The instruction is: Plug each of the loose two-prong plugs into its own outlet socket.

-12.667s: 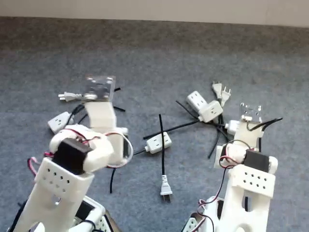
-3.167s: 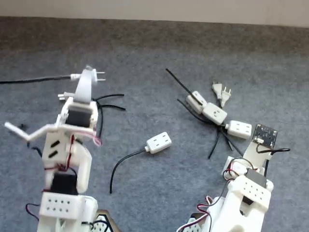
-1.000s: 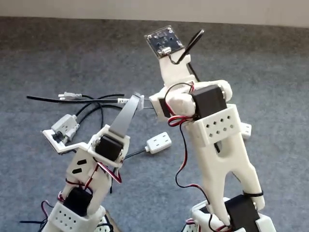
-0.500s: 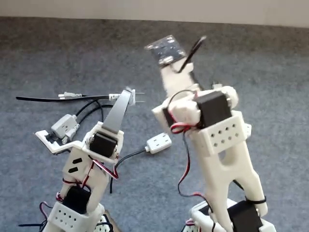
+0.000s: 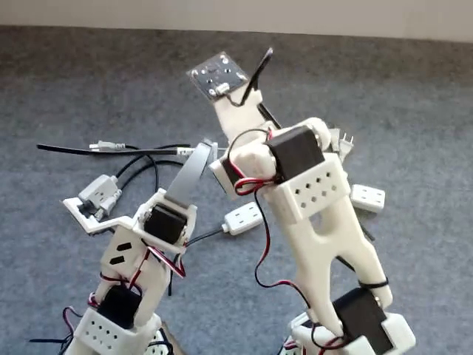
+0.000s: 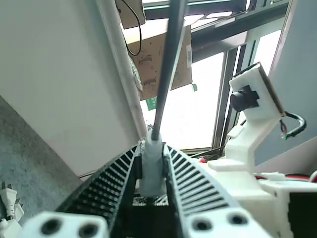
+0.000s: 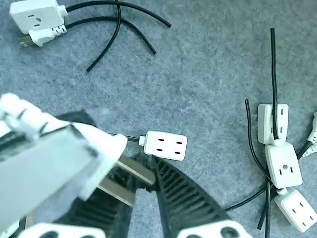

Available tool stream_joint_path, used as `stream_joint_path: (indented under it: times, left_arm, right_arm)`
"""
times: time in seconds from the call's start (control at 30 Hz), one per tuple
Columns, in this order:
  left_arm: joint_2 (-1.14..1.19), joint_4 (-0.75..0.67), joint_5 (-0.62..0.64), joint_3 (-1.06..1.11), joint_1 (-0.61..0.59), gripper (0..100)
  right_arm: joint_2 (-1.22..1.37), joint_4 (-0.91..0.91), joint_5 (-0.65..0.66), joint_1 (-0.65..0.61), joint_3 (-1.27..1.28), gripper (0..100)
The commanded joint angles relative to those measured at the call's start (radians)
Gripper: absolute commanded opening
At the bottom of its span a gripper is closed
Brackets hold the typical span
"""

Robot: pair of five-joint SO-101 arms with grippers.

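Note:
My left gripper [image 5: 205, 151] is held up above the carpet, shut on a white two-prong plug [image 6: 151, 168] whose black cord [image 5: 111, 151] trails off to the left. My right gripper [image 7: 134, 174] is shut, right against the left gripper's tip, and two brass-coloured prongs [image 7: 130, 171] lie in front of its fingers. Below them on the carpet lies a white outlet socket [image 5: 244, 217] [image 7: 163, 145]. A cluster of further sockets [image 7: 282, 168] lies to the right. Another socket [image 7: 33, 12] and a loose plug [image 7: 43, 33] lie at the left.
The right arm's wrist camera board [image 5: 218, 74] stands high over the middle. A loose plug [image 5: 107, 146] lies at the far left, more plugs [image 5: 341, 140] at the right. Black cords [image 7: 119, 29] cross the grey carpet [image 5: 384, 96].
The right arm has swung left and brought its gripper up against the left gripper's tip. The left gripper, still holding the plug, has shifted slightly right.

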Motion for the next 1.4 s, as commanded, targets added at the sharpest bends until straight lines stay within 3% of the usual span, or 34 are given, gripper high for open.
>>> stream_joint_path:
  times: [0.0, 0.57, 0.93, 1.17, 1.27, 1.37]
  left_arm:
    - [-0.005, 0.046, -0.006, 0.018, 0.081, 1]
    - [-0.004, 0.078, -0.006, 0.018, 0.068, 1]
    - [-0.004, 0.077, -0.006, 0.018, -0.096, 1]
    - [-0.004, 0.147, -0.012, 0.018, -0.101, 1]
    - [-0.004, 0.215, -0.138, 0.018, -0.108, 1]
    - [-0.005, 0.287, -0.299, 0.018, -0.189, 1]
  right_arm:
    - [0.041, 0.025, 0.006, 0.044, -0.133, 0.8]
    - [0.104, 0.039, 0.005, 0.122, -0.257, 0.8]
    - [-0.097, 0.039, 0.011, 0.447, -0.234, 0.8]
    - [-0.275, 0.036, 0.020, 0.642, 0.062, 0.8]
    - [-0.367, 0.035, 0.072, 0.697, 0.203, 0.8]
    - [-0.467, 0.021, 0.087, 0.745, 0.341, 0.8]
